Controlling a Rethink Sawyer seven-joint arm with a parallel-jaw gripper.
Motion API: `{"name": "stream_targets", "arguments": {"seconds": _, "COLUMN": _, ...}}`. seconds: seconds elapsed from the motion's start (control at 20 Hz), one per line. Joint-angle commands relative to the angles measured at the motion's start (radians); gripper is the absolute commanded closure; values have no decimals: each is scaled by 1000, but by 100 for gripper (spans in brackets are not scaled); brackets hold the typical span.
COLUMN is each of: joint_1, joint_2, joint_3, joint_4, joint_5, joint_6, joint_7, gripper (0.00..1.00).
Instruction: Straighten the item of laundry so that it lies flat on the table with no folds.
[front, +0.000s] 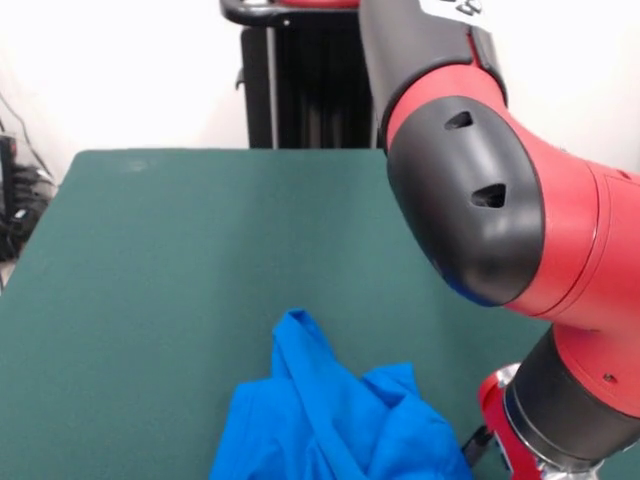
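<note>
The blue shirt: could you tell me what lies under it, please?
The shirt lies crumpled on the green table. Only the cloth shows around it; anything beneath its folds is covered.

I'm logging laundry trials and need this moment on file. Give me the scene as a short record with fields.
item: blue T-shirt, bunched with folds, one part peaked upward
print: not visible
surface: green table
shirt position: near edge of the table, partly cut off by the picture's bottom
arm: red and black arm at right, beside the shirt
gripper: partly in view at bottom right, beside the shirt
task state: shirt not yet flat
</note>
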Motion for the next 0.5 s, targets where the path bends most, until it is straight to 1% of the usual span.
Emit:
{"name": "stream_targets", "arguments": {"seconds": 0.05, "joint_1": -2, "joint_2": 60, "joint_3": 158, "joint_4": 38, "joint_5": -131, "joint_6": 79, "joint_7": 51, "gripper": 0}}
{"name": "stream_targets", "arguments": {"seconds": 0.15, "joint_1": 0, "joint_2": 54, "joint_3": 162, "joint_4": 37, "joint_5": -155, "joint_6": 95, "joint_7": 65, "gripper": 0}}
{"name": "stream_targets", "arguments": {"seconds": 0.25, "joint_1": -1, "joint_2": 42, "joint_3": 153, "joint_4": 47, "joint_5": -161, "joint_6": 106, "joint_7": 16, "gripper": 0}}
{"name": "stream_targets", "arguments": {"seconds": 0.35, "joint_1": -3, "joint_2": 33, "joint_3": 141, "joint_4": 55, "joint_5": -147, "joint_6": 98, "joint_7": 14, "gripper": 0}}
{"name": "stream_targets", "arguments": {"seconds": 0.5, "joint_1": -7, "joint_2": 10, "joint_3": 116, "joint_4": 65, "joint_5": -129, "joint_6": 135, "joint_7": 26, "gripper": 0}}
